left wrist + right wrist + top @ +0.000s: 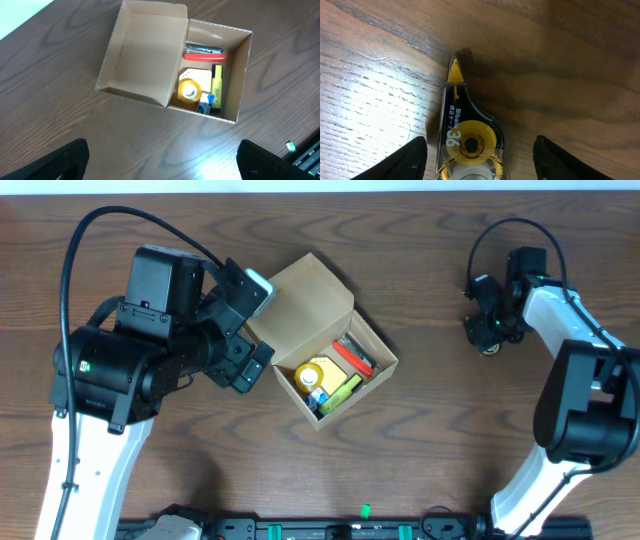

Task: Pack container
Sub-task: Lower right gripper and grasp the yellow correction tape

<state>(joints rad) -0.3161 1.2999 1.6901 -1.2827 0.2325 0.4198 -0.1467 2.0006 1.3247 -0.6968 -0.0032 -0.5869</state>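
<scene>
Wooden table [420, 240], container [300, 305] overhead, correction tape [467, 140] legible from right wrist

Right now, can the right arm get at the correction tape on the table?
Probably yes: the right gripper hangs just above the correction tape, open fingers on either side of it, with nothing else in the way.

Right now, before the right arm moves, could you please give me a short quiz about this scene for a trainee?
1. True or false: the cardboard box has its lid shut.
2. What lies on the table between the right gripper's fingers? A stapler; B correction tape dispenser; C eraser.
3. What colour is the tape roll in the box?
Key: 1 false; 2 B; 3 yellow.
</scene>
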